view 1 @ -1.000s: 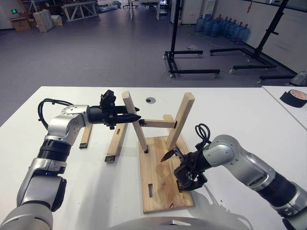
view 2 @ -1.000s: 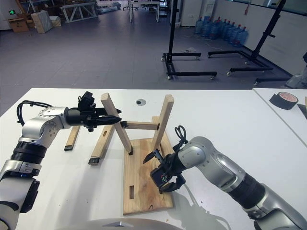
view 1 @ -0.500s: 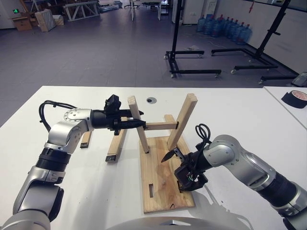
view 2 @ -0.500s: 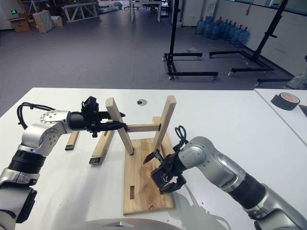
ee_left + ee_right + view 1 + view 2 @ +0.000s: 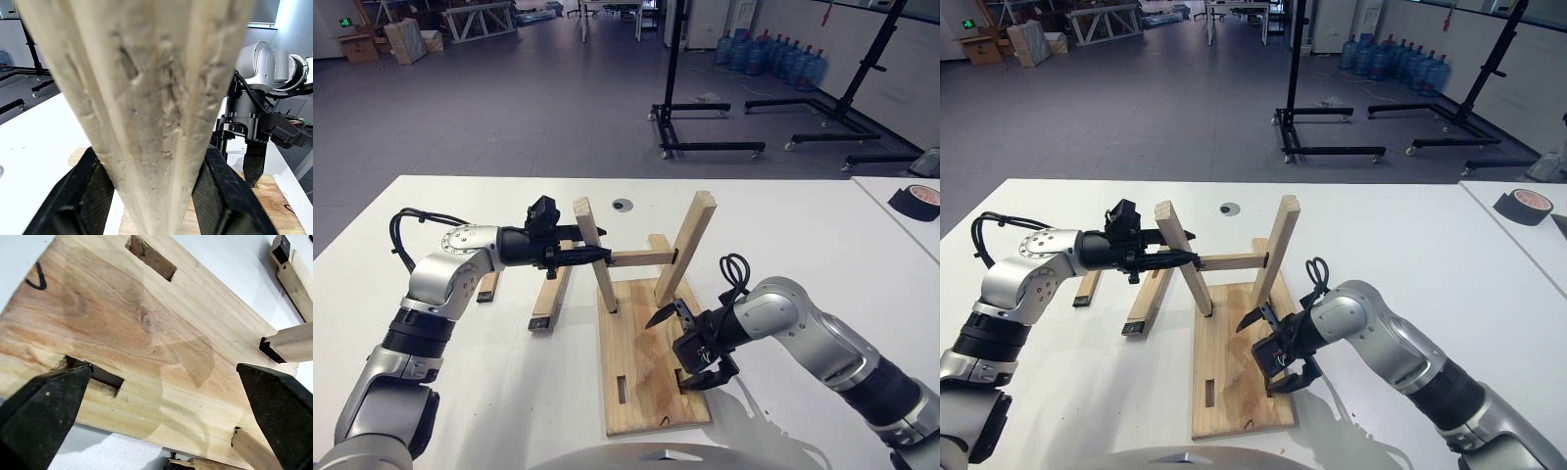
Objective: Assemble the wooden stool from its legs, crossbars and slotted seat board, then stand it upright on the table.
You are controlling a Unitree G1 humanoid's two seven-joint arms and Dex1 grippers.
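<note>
Left eye view: on the white table (image 5: 822, 245) the slotted seat board (image 5: 641, 377) lies flat by the near edge, about midway along it. Two legs (image 5: 686, 245) stand tilted in its far slots, joined by a crossbar (image 5: 643, 258). Two loose legs (image 5: 548, 297) lie toward the left edge. The left gripper (image 5: 595, 255) is clamped on the left standing leg (image 5: 603, 282), now more upright than a second ago. The right gripper (image 5: 674, 351), fingers apart, hovers over the board's right edge, about where it was.
</note>
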